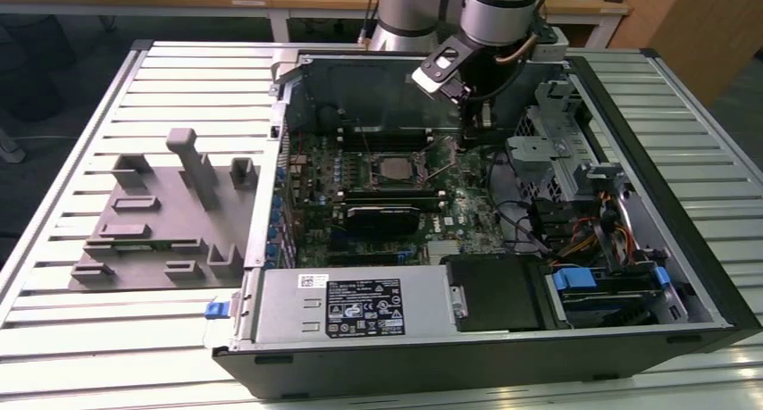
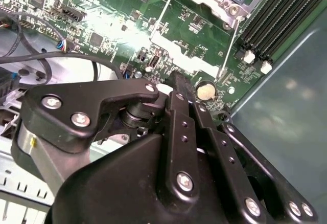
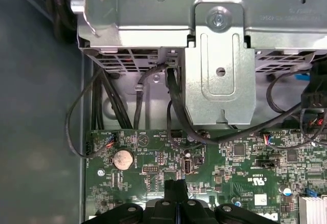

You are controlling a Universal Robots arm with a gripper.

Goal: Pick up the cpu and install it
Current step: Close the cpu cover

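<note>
Install step, near done (a judgement). Shows cpu lying in socket, 8 o'clock from gripper in exterior view. Clenched, holding nothing, tip just beside socket lever. Calls next for slow, fine clearance around lever.

Silver arm, blk pincer w/ silver screws.

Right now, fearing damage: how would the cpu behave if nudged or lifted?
The cpu looks like a thin, flat, metal-topped square, so it is probably stiff and light for its size. Its shiny top may be slippery. Lying flat, it seems unlikely to roll or tip.
</note>
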